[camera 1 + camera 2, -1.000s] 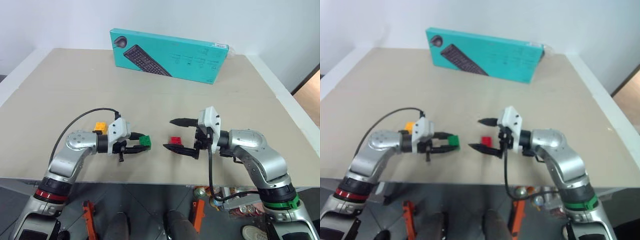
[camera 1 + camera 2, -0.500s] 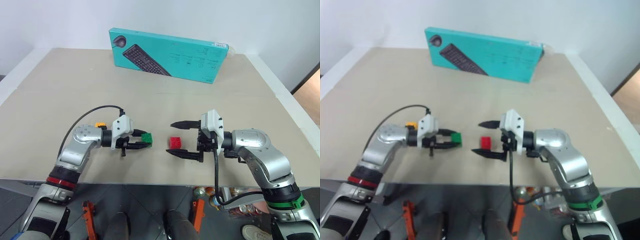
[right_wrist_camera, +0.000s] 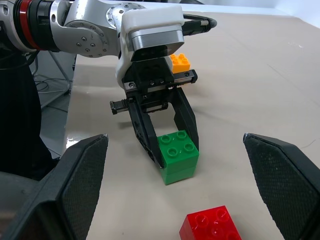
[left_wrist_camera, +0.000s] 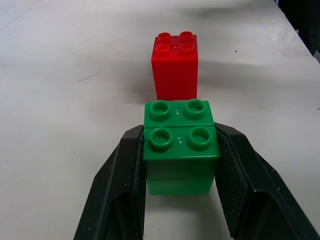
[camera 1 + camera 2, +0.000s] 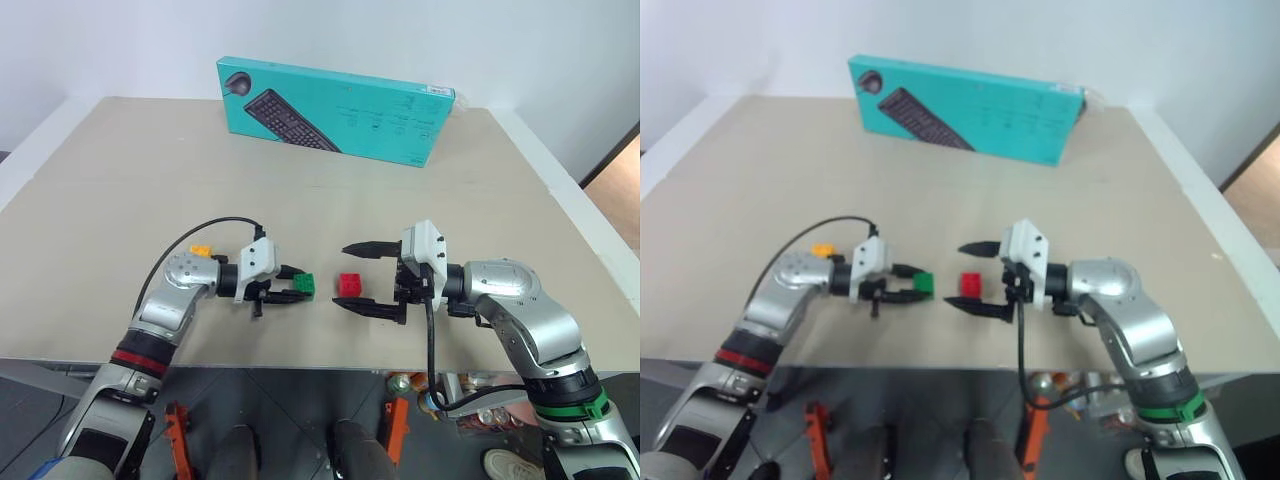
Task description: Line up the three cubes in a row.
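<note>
Beige table, teal box, white wall

You see beige table with white edge, plain white wall behind. Teal keyboard box lies at far side. Dark floor below near edge.

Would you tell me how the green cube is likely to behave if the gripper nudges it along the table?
The green cube looks like rigid moulded plastic, so it probably keeps its shape between the left gripper fingers. Its flat base suggests sliding, not rolling. Being small, it is likely light and could twist when pushed.
</note>
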